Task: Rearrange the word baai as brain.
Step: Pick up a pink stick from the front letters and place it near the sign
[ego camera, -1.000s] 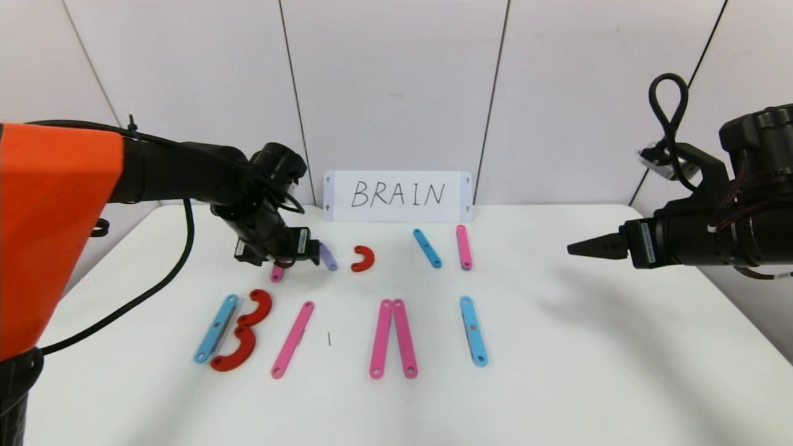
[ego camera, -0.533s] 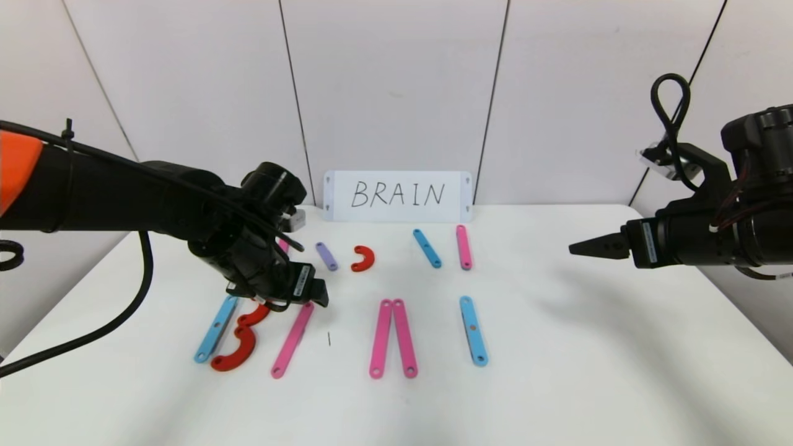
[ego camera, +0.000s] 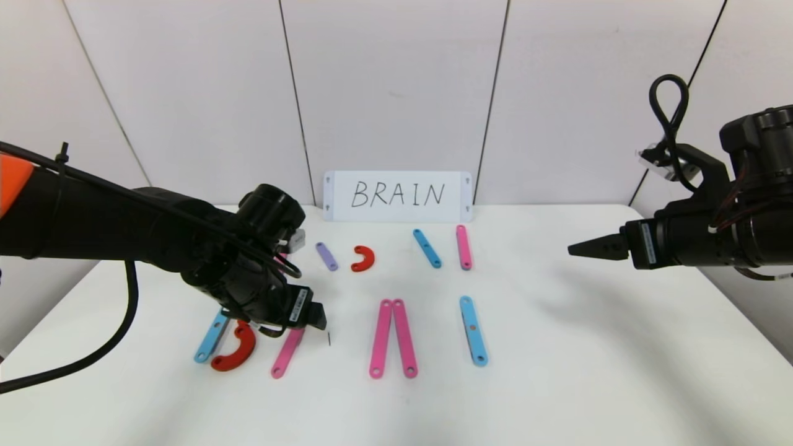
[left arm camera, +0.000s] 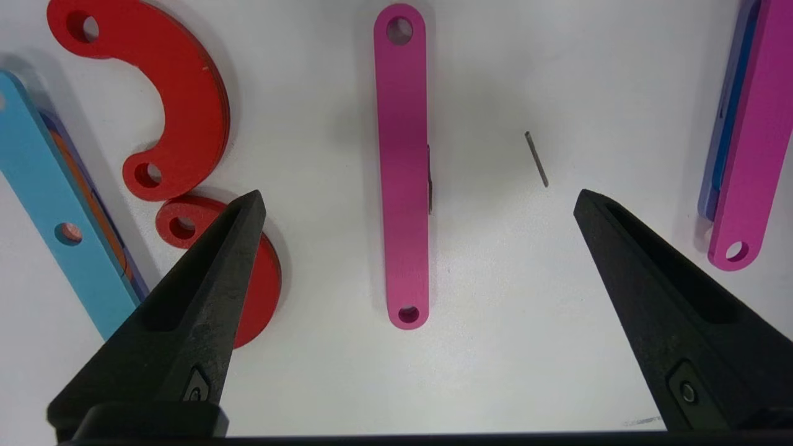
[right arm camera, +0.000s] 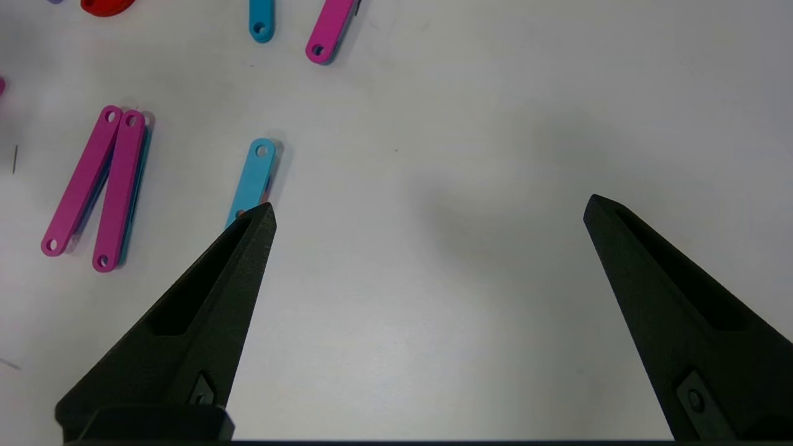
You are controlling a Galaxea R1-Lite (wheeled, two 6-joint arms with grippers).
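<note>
Head view: the word (ego camera: 347, 334) lies in the front row of the table (ego camera: 557, 371): 2 blue strips, 3 pink strips, 2 red arcs (wrist view shows both). Left gripper (left arm camera: 415, 204) hangs over it w/ fingers spread wide, nothing held; a lone pink strip (left arm camera: 403, 167) lies between the tips, 1 arc (left arm camera: 248, 272) under one finger. Back row: 1 purple, 1 arc, 1 blue, 2 pink. Right gripper (ego camera: 576, 249) is parked well off to the side, fingers apart, empty. BRAIN card (ego camera: 398, 196) stands behind.
</note>
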